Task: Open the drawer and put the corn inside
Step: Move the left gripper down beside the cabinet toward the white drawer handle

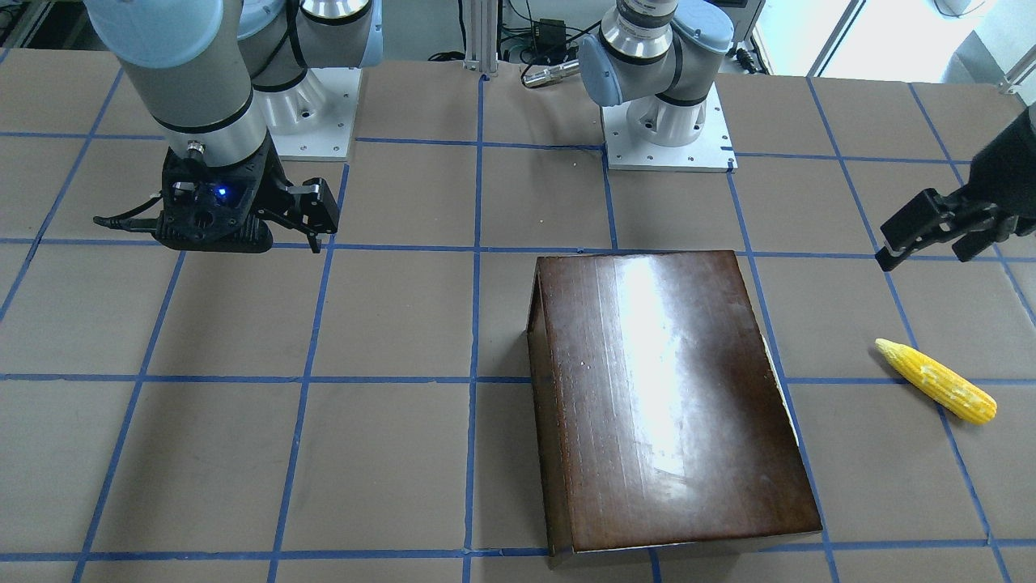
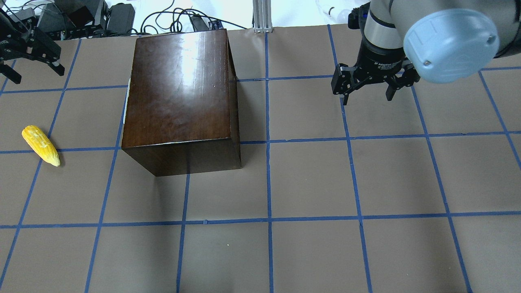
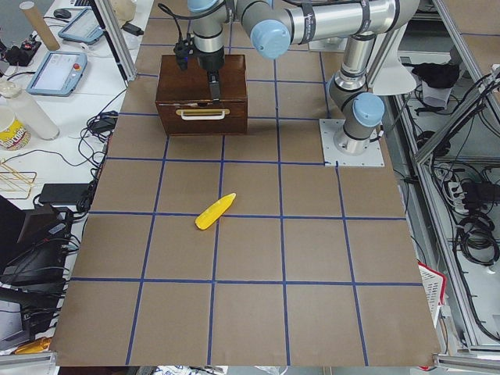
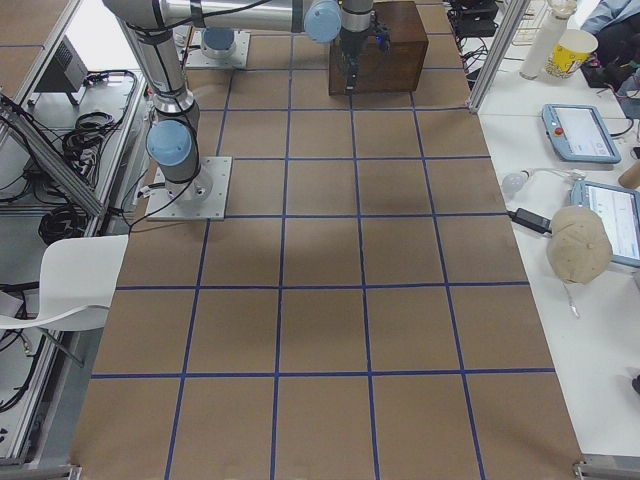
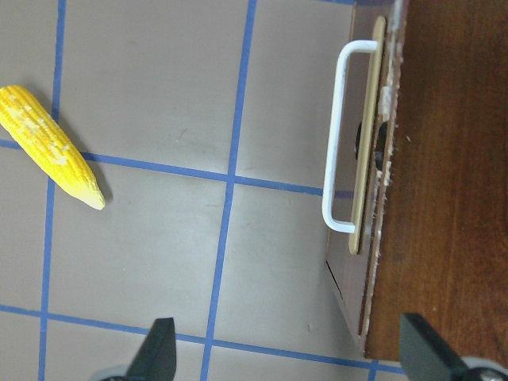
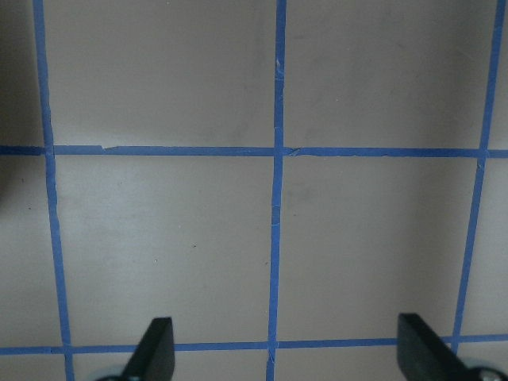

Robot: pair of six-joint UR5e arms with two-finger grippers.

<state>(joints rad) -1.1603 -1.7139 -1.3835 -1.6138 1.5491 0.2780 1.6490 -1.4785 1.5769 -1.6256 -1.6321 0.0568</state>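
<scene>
The dark-brown wooden box (image 2: 179, 89) stands on the table, and its drawer is closed. The drawer front with its pull (image 5: 340, 135) faces the robot's left side and also shows in the exterior left view (image 3: 203, 114). The yellow corn (image 2: 40, 145) lies on the table to the left of the box, apart from it, and shows in the left wrist view (image 5: 49, 147). My left gripper (image 2: 32, 71) is open and empty, held high between corn and drawer front. My right gripper (image 2: 367, 95) is open and empty, to the right of the box above bare table.
The table (image 2: 309, 183) is brown with blue tape grid lines. The arm bases (image 1: 668, 121) stand at the robot's edge. Cables and equipment (image 2: 89, 16) lie beyond the far edge behind the box.
</scene>
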